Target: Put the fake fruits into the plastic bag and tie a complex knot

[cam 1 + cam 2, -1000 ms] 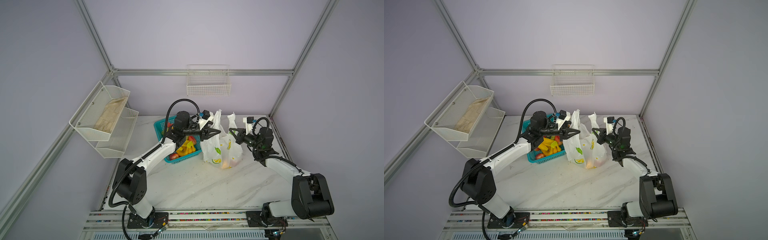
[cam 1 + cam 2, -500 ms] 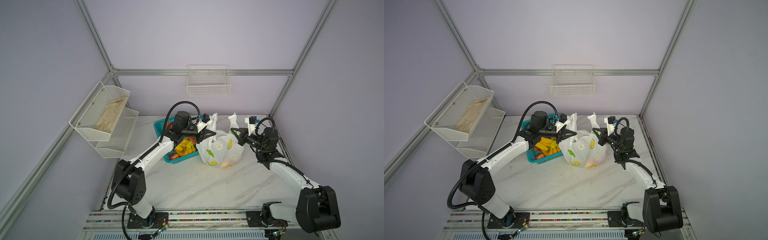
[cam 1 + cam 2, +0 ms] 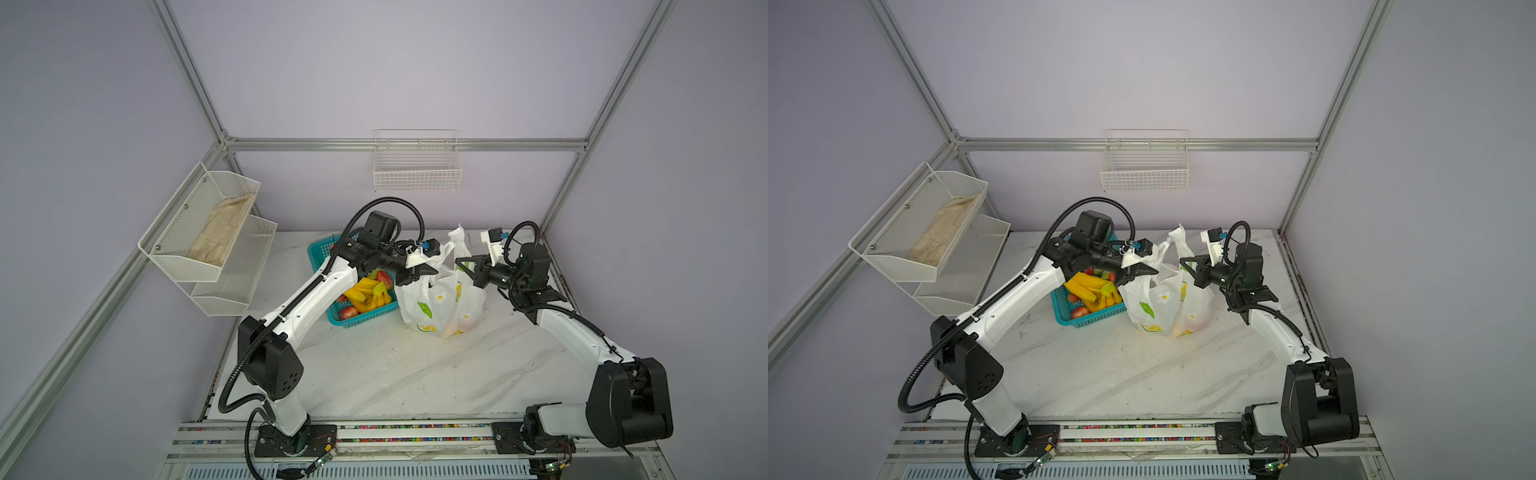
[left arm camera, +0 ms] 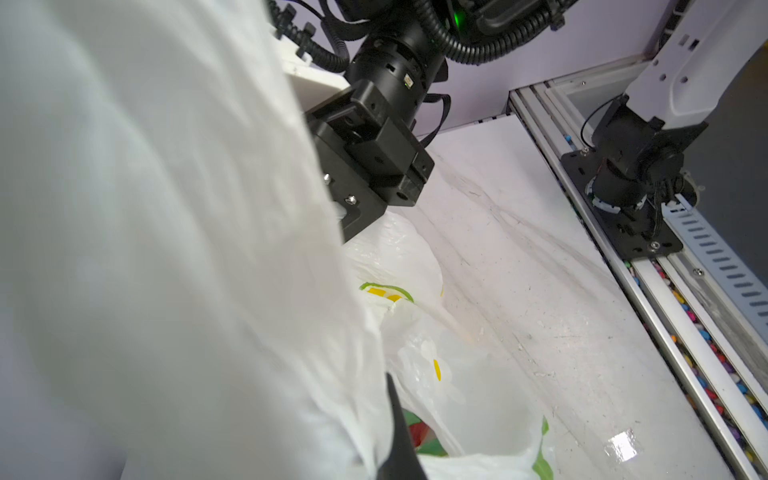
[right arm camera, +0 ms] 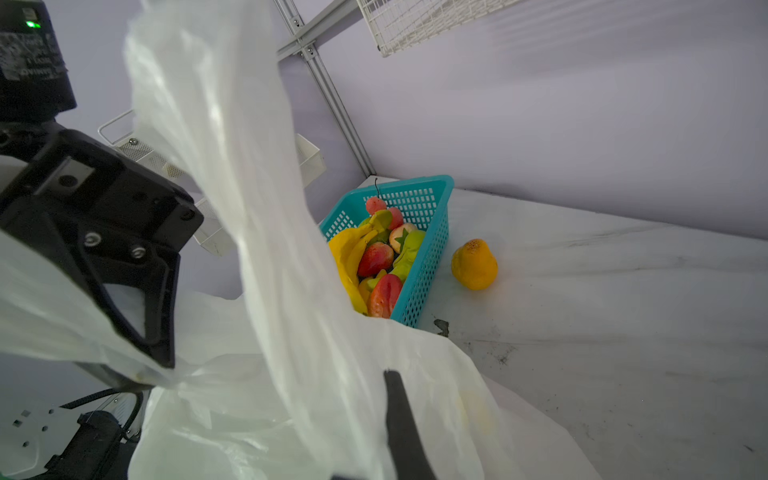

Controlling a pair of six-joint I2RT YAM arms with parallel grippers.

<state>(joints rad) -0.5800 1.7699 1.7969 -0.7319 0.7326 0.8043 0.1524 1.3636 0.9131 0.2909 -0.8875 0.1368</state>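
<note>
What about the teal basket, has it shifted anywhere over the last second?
No. The teal basket keeps the same spot near the table's back edge, just as far from the white mesh shelf on the wall as before.

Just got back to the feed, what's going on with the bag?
The left gripper and right gripper are each shut on one side of the top of the plastic bag, holding it up while it rests on the table. Some fruit shows through it; it is not tied. Many fake fruits lie in the teal basket, and one orange fruit lies beside it.
</note>
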